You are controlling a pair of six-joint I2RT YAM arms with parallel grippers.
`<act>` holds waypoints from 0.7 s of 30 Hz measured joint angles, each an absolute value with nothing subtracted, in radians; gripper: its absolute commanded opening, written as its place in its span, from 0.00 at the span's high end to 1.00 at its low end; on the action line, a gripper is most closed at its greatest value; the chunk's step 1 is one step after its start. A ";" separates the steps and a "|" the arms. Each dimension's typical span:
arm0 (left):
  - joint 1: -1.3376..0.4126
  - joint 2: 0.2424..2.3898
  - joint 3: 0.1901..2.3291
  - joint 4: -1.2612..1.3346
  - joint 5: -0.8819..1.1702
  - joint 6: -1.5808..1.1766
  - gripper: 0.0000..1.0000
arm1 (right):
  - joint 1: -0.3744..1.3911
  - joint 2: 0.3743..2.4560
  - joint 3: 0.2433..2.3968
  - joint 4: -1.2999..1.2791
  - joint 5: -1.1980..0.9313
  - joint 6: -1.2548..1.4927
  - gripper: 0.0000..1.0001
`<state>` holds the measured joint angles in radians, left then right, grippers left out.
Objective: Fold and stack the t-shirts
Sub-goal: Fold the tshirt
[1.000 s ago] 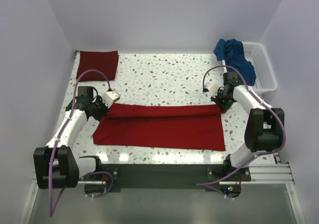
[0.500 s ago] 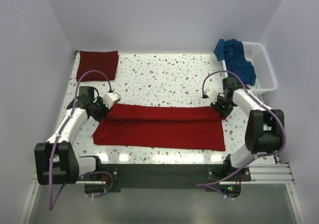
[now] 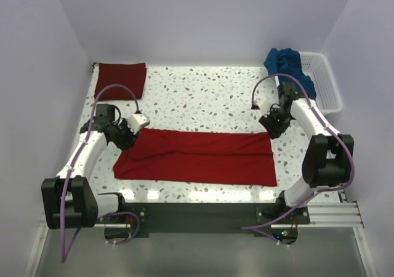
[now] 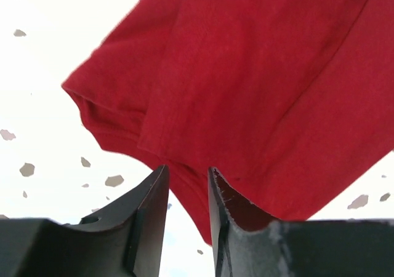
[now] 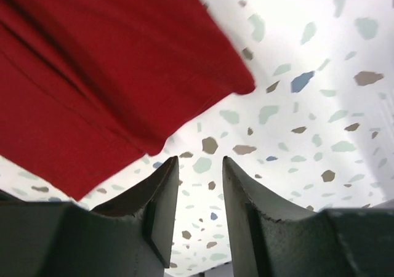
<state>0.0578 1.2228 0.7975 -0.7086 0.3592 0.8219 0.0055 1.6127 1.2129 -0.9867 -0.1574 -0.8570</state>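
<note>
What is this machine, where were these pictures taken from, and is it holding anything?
Two robot arms, the left arm and right arm, are bolted to a speckled table. One picture looks down from overhead; the other two come from a camera on each wrist. A bright red t-shirt, folded lengthwise, lies in the middle; a folded maroon t-shirt sits far left; a blue t-shirt hangs over a white basket. The left fingers and right fingers stand apart, holding nothing.

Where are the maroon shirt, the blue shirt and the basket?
maroon shirt (image 3: 120, 79): top view, middle of the folded cloth.
blue shirt (image 3: 289, 64): top view, bunched part near the basket.
basket (image 3: 328, 87): top view, its lattice wall.
</note>
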 measured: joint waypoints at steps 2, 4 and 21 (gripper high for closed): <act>0.058 1.242 0.822 -0.703 0.380 0.805 0.63 | 0.011 1.633 1.243 -0.976 -0.167 -0.819 0.65; 0.058 1.266 0.837 -0.691 0.394 0.787 0.62 | 0.023 1.652 1.244 -0.956 -0.167 -0.778 0.66; 0.058 1.462 0.792 -0.560 0.374 0.664 0.60 | 0.120 1.789 1.113 -0.839 -0.036 -0.660 0.64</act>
<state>0.0578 1.4616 0.7918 -0.5602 0.3737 0.6636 0.1196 1.7889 1.1126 -0.8391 -0.0360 -0.6601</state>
